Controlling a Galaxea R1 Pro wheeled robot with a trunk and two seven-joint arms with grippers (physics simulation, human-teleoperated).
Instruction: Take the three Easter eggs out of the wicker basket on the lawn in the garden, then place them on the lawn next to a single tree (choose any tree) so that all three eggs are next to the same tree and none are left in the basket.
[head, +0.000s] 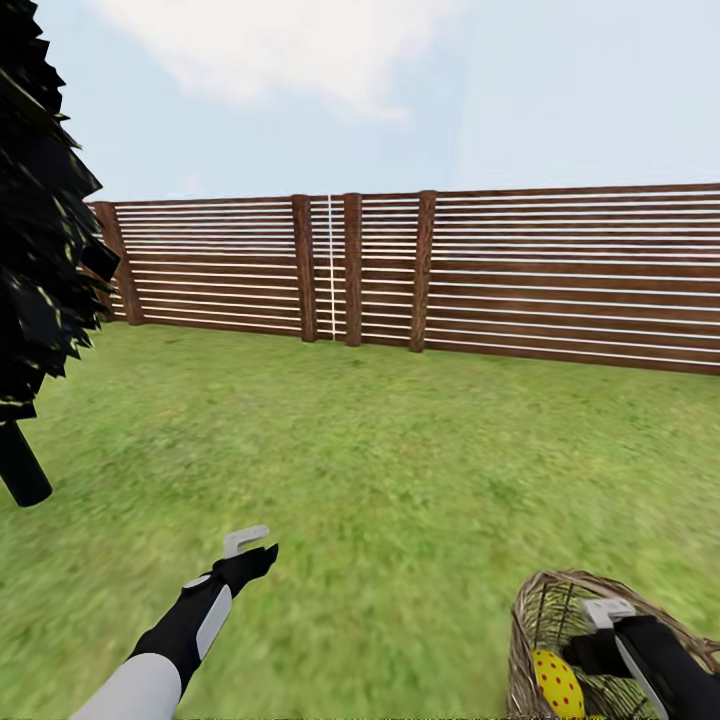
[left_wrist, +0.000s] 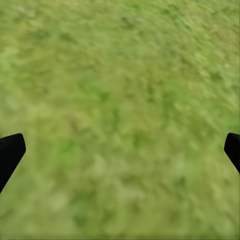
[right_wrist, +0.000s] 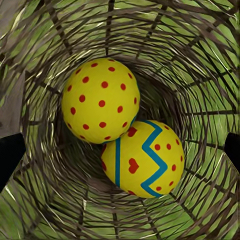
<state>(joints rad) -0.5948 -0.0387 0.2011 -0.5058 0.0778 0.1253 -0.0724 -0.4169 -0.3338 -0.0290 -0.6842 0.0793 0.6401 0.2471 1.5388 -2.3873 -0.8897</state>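
1. Grass fills most of the head view: the lawn (head: 400, 450) runs back to a wooden slat fence (head: 450, 270) across the middle of the frame. At lower left my left gripper (head: 250, 550) hangs over bare turf with open ground all around. The tree (head: 35, 250) stands at the left edge. At lower right the wicker basket (head: 545, 620) stands upright, and my right gripper (head: 600, 625) reaches into its mouth, one spotted egg (head: 556, 683) just beside it.
2. Left wrist view: my fingertips (left_wrist: 10, 152) sit at opposite edges, spread wide, holding nothing, with only lawn (left_wrist: 120, 110) between them.
3. Right wrist view: my fingertips (right_wrist: 10, 155) are again wide apart and empty. Between them, deep inside the basket (right_wrist: 200, 75), two eggs touch: a dotted egg (right_wrist: 100, 100) at upper centre, a zigzag egg (right_wrist: 142, 159) at lower right. Woven walls ring them closely.
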